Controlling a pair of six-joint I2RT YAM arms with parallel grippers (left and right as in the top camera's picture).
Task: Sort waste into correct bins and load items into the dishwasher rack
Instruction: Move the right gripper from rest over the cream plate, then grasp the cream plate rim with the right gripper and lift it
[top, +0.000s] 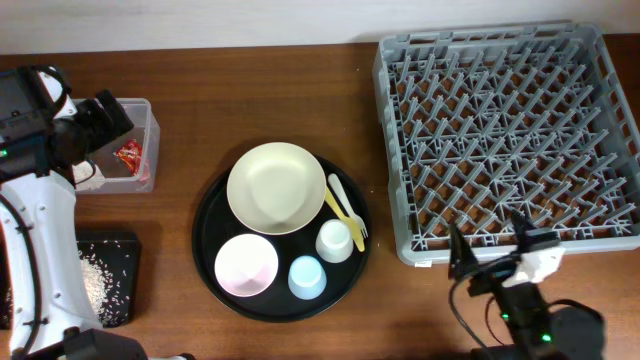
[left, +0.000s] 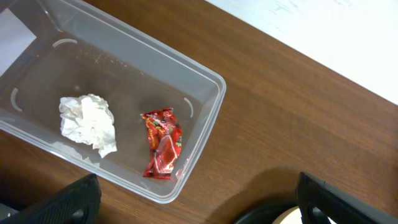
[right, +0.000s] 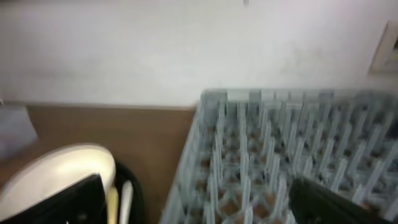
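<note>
The crumpled white tissue wad (left: 89, 122) and crinkled red wrapper (left: 161, 144) lie in the clear plastic tub (left: 219, 84) far left, and the white rice grains (top: 98, 275) in the shallow black tray (top: 128, 310) near left, so I think sorting is done. My left gripper (left: 205, 208) and right gripper (right: 196, 205) both stand wide apart, empty. Next I must lift the big cream bowl (top: 276, 187) in the middle into the grey pegged plastic rack (top: 500, 130) on the right.

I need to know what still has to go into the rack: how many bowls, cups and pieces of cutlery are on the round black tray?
Bowls: 2, the cream bowl and the pink bowl
Cups: 2, the light blue cup and the white cup
Cutlery: 2, a yellow piece and a paler piece
Total: 6
</note>
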